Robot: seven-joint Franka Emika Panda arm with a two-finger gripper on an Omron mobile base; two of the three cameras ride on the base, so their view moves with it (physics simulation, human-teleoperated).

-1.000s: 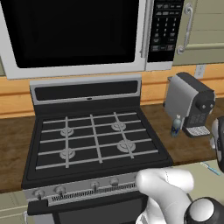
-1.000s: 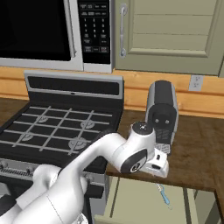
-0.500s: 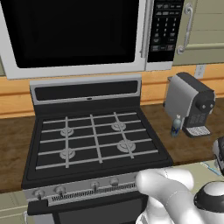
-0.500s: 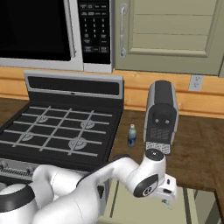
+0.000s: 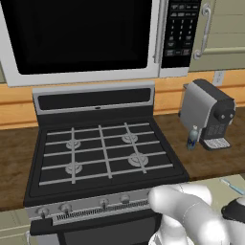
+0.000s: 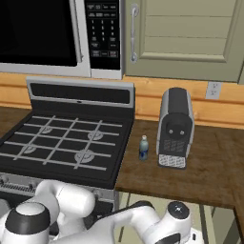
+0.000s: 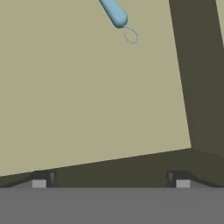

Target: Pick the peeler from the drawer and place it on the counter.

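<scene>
The arm has sunk lower toward the drawer point(image 7: 87, 96), out of both base views' middle.

Wood backsplash point(image 6: 157, 102), beige cabinets point(image 6: 186, 38)

Both base views look forward and down from behind the arm, sharing the stove point(image 5: 105, 153) and counter point(image 6: 209, 167); the hand view looks closely down into the drawer point(image 7: 87, 96).

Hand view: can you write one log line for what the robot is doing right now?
phase: reaching into drawer | peeler: lying on drawer floor, not grasped | gripper: open, apart from peeler | counter: no peeler yet
</scene>
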